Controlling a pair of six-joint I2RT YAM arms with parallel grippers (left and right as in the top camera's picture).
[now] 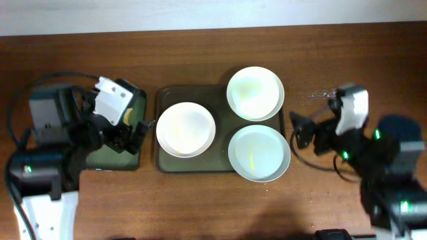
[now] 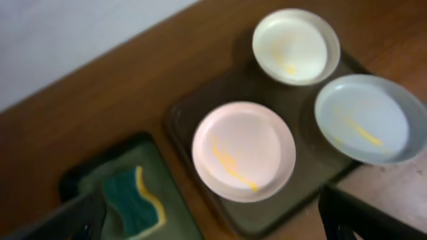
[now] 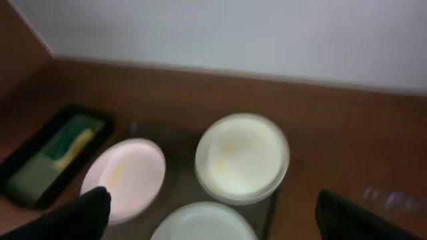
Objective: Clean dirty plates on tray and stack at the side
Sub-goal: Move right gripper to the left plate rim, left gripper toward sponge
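Observation:
Three white plates lie on the dark olive-brown tray (image 1: 163,93): a left plate (image 1: 185,129) with a yellow smear, a far right plate (image 1: 255,93), and a near right plate (image 1: 259,153) overhanging the tray's right edge. In the left wrist view they show as the left plate (image 2: 243,151), the far plate (image 2: 296,46) and the right plate (image 2: 370,118). My left gripper (image 1: 137,133) is open and empty, just left of the tray. My right gripper (image 1: 301,130) is open and empty, just right of the plates.
A smaller black tray (image 1: 107,159) under my left arm holds a green and yellow sponge (image 2: 137,202). Brown table all round, with a white wall at the far edge (image 1: 213,13).

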